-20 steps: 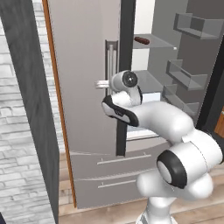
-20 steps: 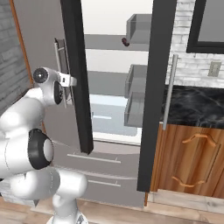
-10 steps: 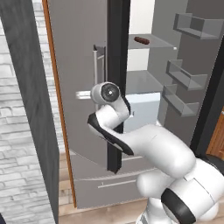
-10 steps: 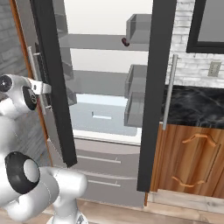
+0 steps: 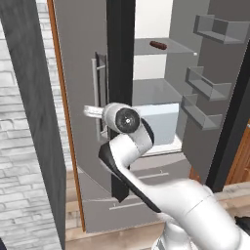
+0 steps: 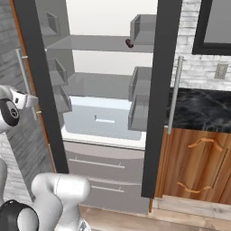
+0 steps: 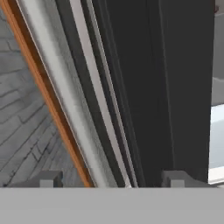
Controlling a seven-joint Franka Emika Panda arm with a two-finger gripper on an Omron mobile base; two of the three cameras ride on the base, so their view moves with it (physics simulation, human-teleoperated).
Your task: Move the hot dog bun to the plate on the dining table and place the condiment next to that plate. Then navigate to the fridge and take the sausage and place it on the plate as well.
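The fridge [image 5: 80,53] stands with both doors swung open. On its upper glass shelf lies the sausage [image 5: 157,45], dark reddish-brown, also seen end-on in the right base view [image 6: 129,43]. My gripper [image 5: 89,111] is low at the left door, right by its long vertical handle [image 5: 96,90]. In the hand view the gripper [image 7: 113,179] is open, its fingertips [image 7: 50,178] wide apart with the pale handle bar [image 7: 94,96] running between them, untouched. The bun, plate, condiment and dining table are out of view.
The right door [image 5: 207,90] carries several grey bins. A pale drawer [image 6: 104,118] sits inside, with two wide drawers [image 6: 97,162] below. A black marble counter [image 6: 203,108] on wooden cabinets stands to the right, a brick wall [image 5: 22,146] to the left.
The left door has swung much wider, with my arm following it to the left. The gripper, shut on the handle before, now stands open around it.
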